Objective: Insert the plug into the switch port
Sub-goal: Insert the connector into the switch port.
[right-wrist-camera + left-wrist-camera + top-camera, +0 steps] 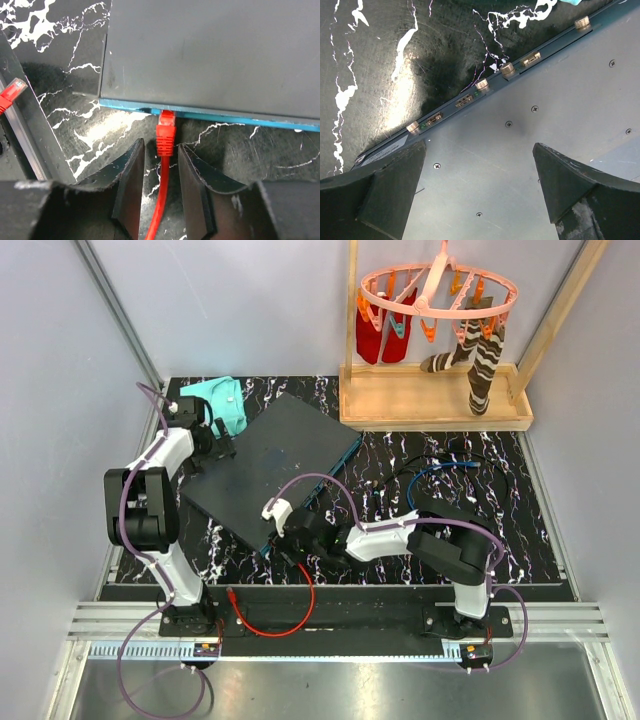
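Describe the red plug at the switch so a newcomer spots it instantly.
Find the big dark grey switch mid-table, then its teal-blue edge facing the right arm. The red plug sits nose-first at that edge, between the right arm's fingers; the other red plug lies away from the switch.

I'm on a robot lab test cell: plain grey panel walls (pixel 250 300), left arm (pixel 150 505) and right arm (pixel 440 540) bolted to aluminium rail (pixel 560 623), marble-print counter (pixel 540 530), staged wooden rack (pixel 430 405), sock hanger (pixel 436 280).
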Motion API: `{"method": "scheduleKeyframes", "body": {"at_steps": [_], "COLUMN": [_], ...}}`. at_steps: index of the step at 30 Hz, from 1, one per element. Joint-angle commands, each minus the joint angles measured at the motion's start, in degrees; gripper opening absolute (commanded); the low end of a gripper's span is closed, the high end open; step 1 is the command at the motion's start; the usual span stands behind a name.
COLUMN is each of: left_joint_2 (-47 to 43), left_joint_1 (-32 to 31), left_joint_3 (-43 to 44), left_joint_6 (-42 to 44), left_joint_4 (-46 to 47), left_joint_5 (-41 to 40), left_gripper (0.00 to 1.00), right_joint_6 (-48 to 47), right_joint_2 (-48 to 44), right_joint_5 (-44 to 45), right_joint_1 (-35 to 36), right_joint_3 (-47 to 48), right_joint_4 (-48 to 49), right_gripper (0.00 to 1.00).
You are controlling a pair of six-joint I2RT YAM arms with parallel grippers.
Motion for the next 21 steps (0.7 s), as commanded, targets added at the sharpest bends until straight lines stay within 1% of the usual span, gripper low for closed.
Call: {"method": "scheduleKeyframes", "body": {"at_steps": [1, 5, 7, 10, 11, 16, 21], "left_joint_2": [2.35, -1.95, -4.42, -5.66, -5.32, -1.1, 2.07], "left_joint_1": [0.53, 1.85, 2.29, 2.81, 3.16, 4.13, 4.13], "left_joint_3": [-0.9, -0.46, -0.81, -2.3, -2.39, -1.86, -1.86], "left_joint_6": [0.35, 0.7, 1.93, 4.04, 4.39, 4.57, 3.61], "left_joint_4": [-0.51, 2.47, 4.41, 7.49, 7.75, 5.47, 2.75], "left_joint_5": [-1.16, -3.53, -6.25, -8.19, -7.76, -0.38, 3.75], "left_gripper": [0.99, 0.99, 0.99, 0.99, 0.99, 0.99, 0.99], "right_joint_6": [1.06, 1.59, 1.77, 2.03, 2.12, 2.3, 2.21], "right_joint_2": [1.02, 1.03, 1.03, 0.76, 0.68, 0.32, -0.47], "right_joint_5": [0.16, 0.42, 0.42, 0.42, 0.34, 0.42, 0.42], "right_joint_1": [-0.27, -0.27, -0.27, -0.27, -0.36, -0.36, -0.27], "right_joint_3": [2.48, 2.31, 2.22, 2.05, 1.96, 1.6, 1.52], "right_joint_4": [-0.19, -0.19, -0.27, -0.62, -0.63, -1.15, -2.82], "right_gripper": [0.4, 0.4, 0.39, 0.38, 0.38, 0.37, 0.37]}}
